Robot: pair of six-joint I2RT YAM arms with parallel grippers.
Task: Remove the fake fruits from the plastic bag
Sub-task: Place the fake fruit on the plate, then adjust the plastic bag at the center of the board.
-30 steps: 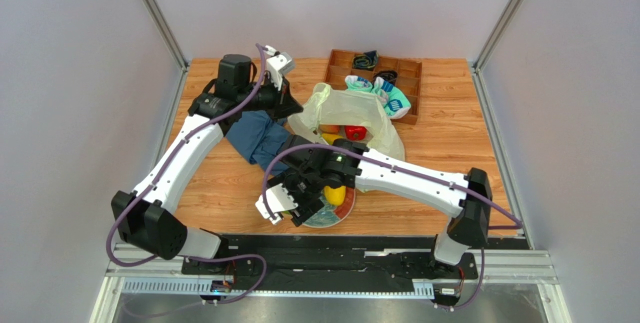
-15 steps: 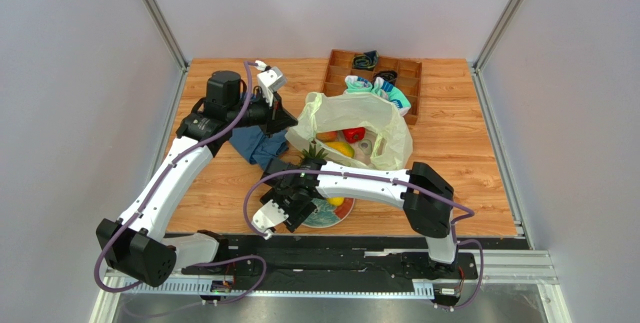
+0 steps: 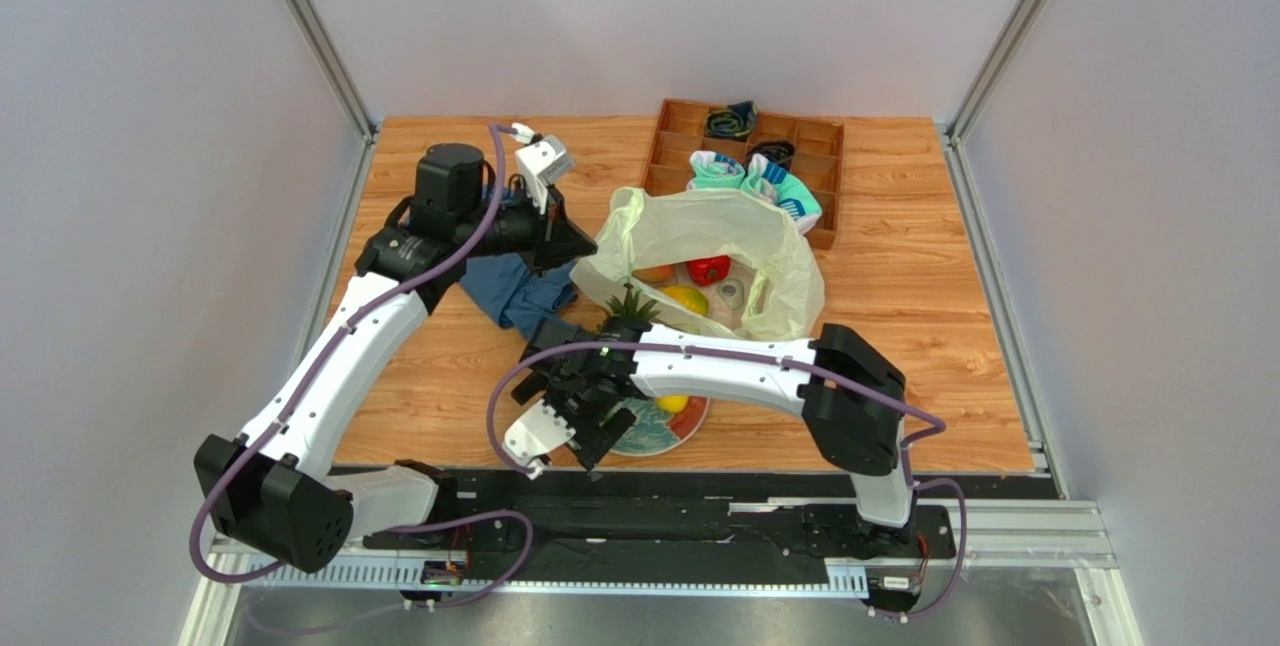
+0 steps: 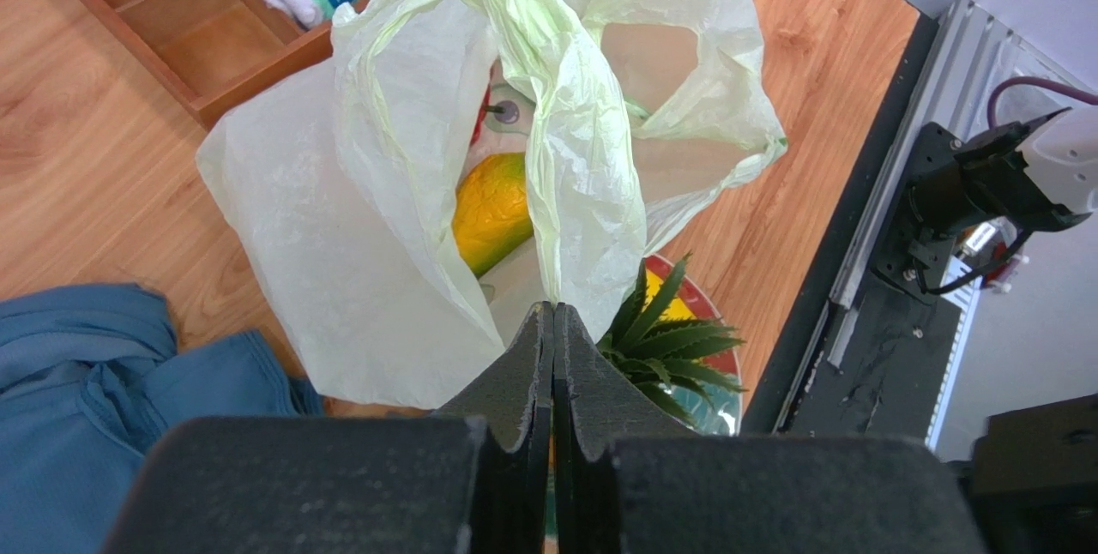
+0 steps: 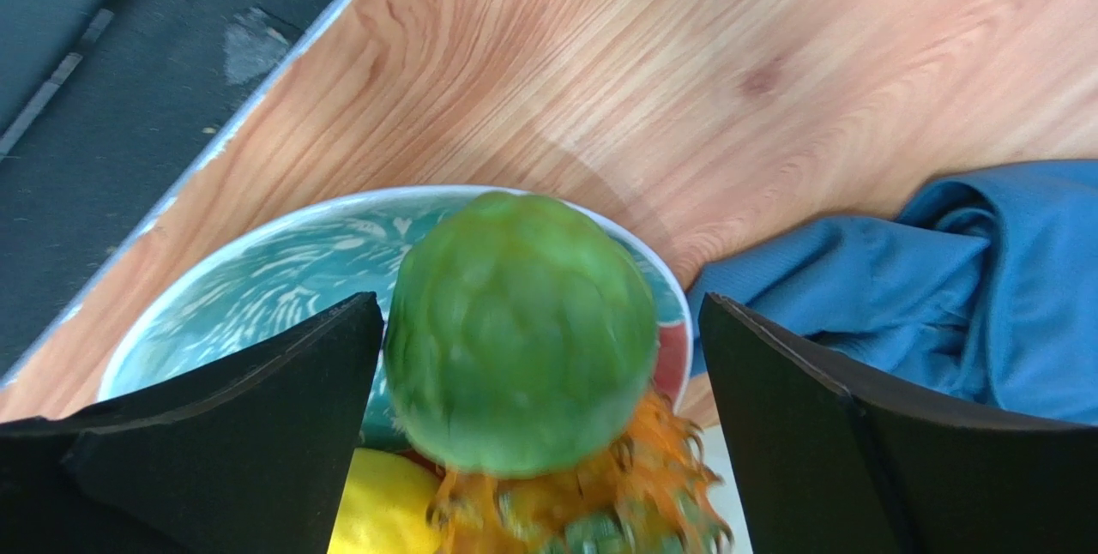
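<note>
Over plate [image 5: 245,303], right end effector [image 5: 539,303] wide, elbow folded; left end effector [image 4: 554,310] shut and empty near plastic bag [image 4: 348,194].

A bench [image 3: 924,301] of warm, orange-brown wood grain fills the middle of the booth, closed in by plain pale grey walls: a back wall [image 3: 661,16], a left wall [image 3: 135,226] and a right wall [image 3: 1157,226]. Slim aluminium posts [image 3: 308,24] run up the two far corners. Along the near edge lies a black plate [image 3: 706,489], then a silver slotted rail [image 3: 676,544] and a dull grey metal surface [image 3: 676,619]. The light is soft and even, and the shadows on the wood are faint.
</note>
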